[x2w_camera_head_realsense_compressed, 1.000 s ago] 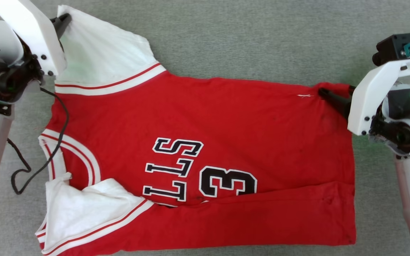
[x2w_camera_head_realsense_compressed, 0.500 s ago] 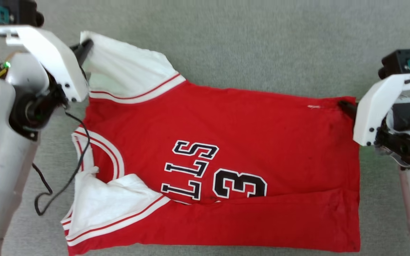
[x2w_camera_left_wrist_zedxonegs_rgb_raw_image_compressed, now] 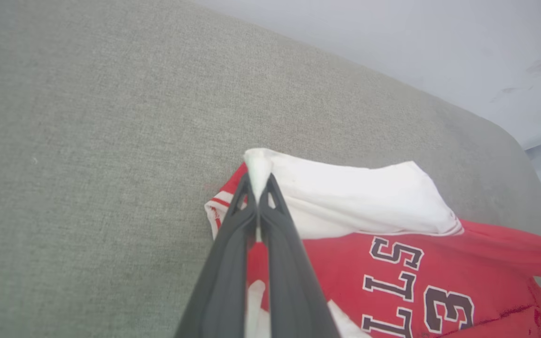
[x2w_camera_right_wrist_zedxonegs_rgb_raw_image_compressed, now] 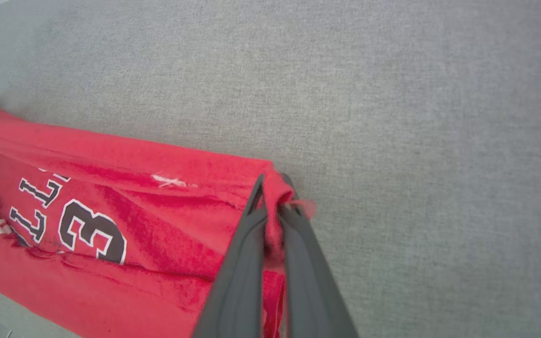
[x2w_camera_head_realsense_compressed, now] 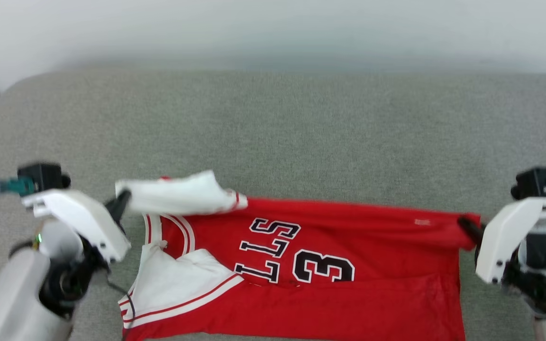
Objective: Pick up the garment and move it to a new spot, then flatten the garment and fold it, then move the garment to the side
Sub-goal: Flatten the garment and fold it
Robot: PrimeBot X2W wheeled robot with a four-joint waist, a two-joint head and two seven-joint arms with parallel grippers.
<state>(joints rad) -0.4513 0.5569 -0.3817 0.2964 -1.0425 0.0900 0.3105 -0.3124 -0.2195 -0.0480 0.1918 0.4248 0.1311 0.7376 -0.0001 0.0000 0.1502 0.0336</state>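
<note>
Grey fabric surface [x2w_camera_head_realsense_compressed: 301, 132]; "LLS 3" garment [x2w_camera_head_realsense_compressed: 372, 246] in pinch of left gripper [x2w_camera_left_wrist_zedxonegs_rgb_raw_image_compressed: 257, 187] and right gripper [x2w_camera_right_wrist_zedxonegs_rgb_raw_image_compressed: 274, 190].

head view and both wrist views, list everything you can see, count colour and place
jersey shirt: 1, red with white short sleeves, striped trim, black white-outlined letters and a 3; front up on the near part of the padded surface, far edge lifted between the two grippers
padded surface: 1, grey woven fabric, under the shirt and stretching away from the robot
wall: 1, pale, blurred, beyond the surface's far edge
left gripper: 1, dark fingers on a white arm, at the left, shut on the tip of the far white sleeve
right gripper: 1, dark fingers on a white arm, at the right, shut on the shirt's far red hem corner
</note>
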